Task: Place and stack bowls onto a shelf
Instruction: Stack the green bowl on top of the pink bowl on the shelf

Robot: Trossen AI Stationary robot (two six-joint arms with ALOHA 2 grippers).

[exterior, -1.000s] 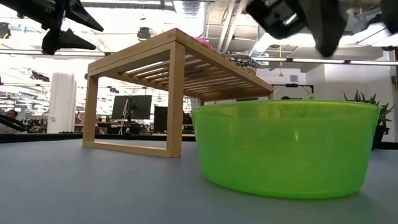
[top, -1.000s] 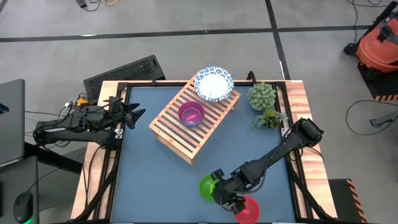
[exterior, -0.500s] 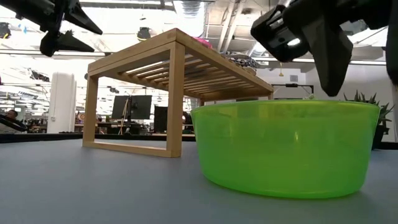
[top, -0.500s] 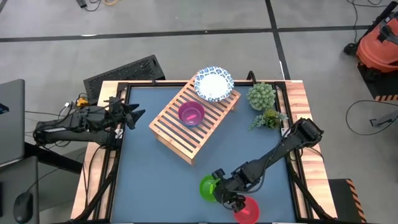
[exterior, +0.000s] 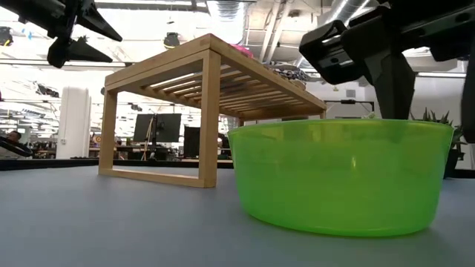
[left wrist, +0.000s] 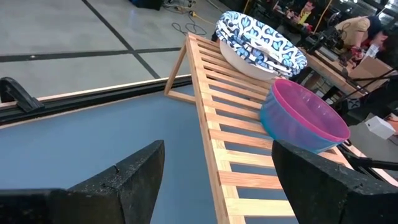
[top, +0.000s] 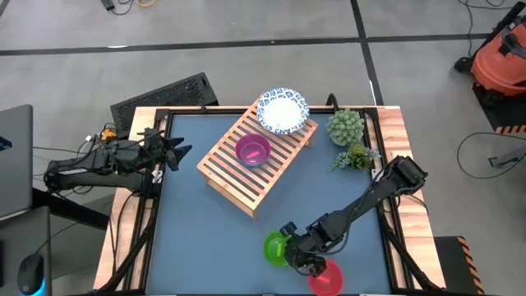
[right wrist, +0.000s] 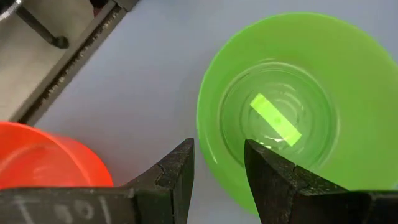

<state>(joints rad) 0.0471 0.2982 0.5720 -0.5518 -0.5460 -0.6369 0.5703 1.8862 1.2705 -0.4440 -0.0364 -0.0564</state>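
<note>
A green bowl (top: 274,248) stands upright on its base on the blue tabletop near the near edge, filling the low view (exterior: 341,174). My right gripper (right wrist: 219,144) hangs open over its right rim, one finger outside the wall and one inside, touching nothing that I can see. A red bowl (top: 327,278) stands just to the right. The slatted wood shelf (top: 246,168) carries a magenta bowl (top: 252,150) and a white blue-rimmed bowl (top: 283,113). My left gripper (top: 177,152) waits open at the table's left edge, facing the shelf (left wrist: 230,124).
Two small potted plants (top: 345,127) stand at the far right corner, beside the shelf's right end. The table's black frame (right wrist: 81,56) runs close by the red bowl (right wrist: 43,158). Bare blue tabletop (top: 205,222) lies between the shelf and the near edge.
My right gripper has come down over the green bowl until its open fingers reach rim height on either side of the wall. The bowl has stayed where it was.
</note>
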